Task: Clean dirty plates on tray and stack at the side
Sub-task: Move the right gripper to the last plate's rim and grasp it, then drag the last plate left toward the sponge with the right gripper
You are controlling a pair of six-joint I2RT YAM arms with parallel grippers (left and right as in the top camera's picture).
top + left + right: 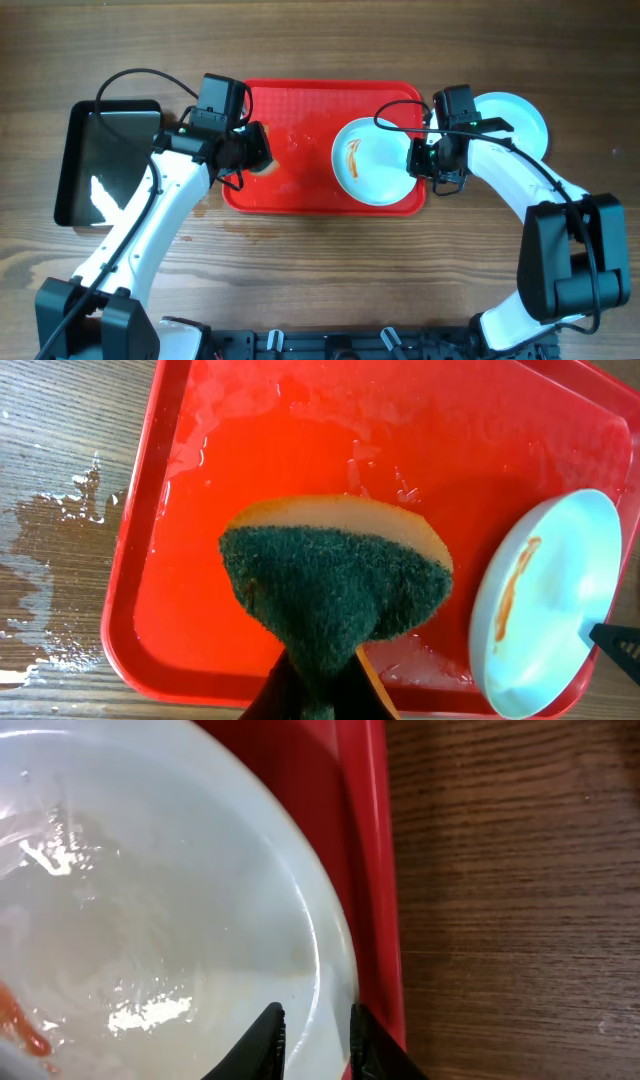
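A white plate [365, 165] with an orange smear sits at the right end of the red tray [300, 110]. My right gripper [422, 160] is closing on its right rim, one finger inside and one outside [315, 1030]. In the left wrist view the plate [550, 600] looks tilted. The right wrist view shows its wet surface [150, 900] and the tray rim [360, 820]. My left gripper [255, 150] is shut on a green and yellow sponge [335, 580] over the wet left part of the tray [280, 460]. Another white plate [520, 115] lies on the table right of the tray.
A black rectangular pan [75, 130] stands at the far left. Water is spilled on the wooden table beside the tray's left edge [50, 560]. The right arm reaches over the plate on the table.
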